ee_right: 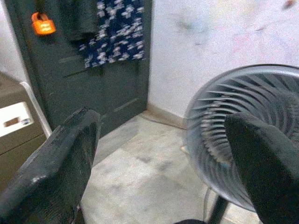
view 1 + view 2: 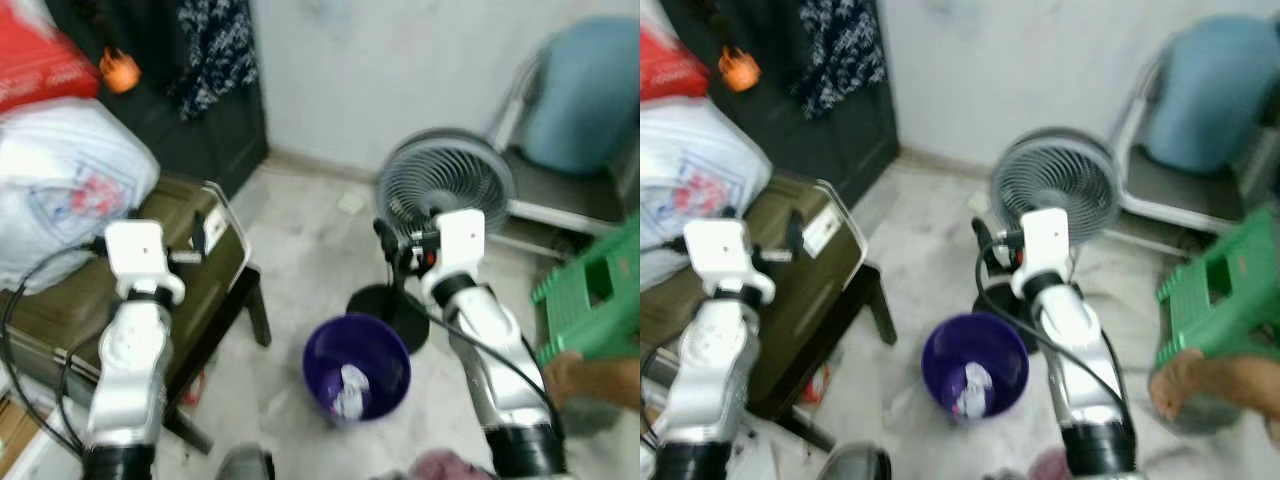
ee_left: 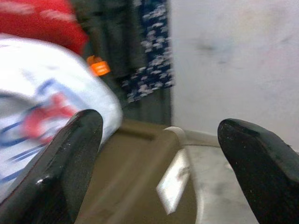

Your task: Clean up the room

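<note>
A purple bin point(image 2: 356, 368) stands on the pale floor between my two raised arms, with crumpled white waste point(image 2: 348, 389) inside. My left gripper point(image 3: 159, 158) is open with nothing between its fingers, held over an olive-brown case point(image 2: 190, 245) on a dark stand. My right gripper point(image 1: 163, 163) is open and holds nothing, facing a grey floor fan point(image 2: 445, 185). A person's hand point(image 2: 580, 378) at the right edge holds a green plastic stool point(image 2: 600, 290).
White printed bags point(image 2: 65, 190) and a red bag point(image 2: 35, 60) are piled at the left. A dark door point(image 1: 93, 60) with an orange padlock point(image 1: 41, 23) and hanging patterned cloth point(image 2: 215, 50) stands behind. A chair with a blue cushion point(image 2: 585, 95) is at the back right.
</note>
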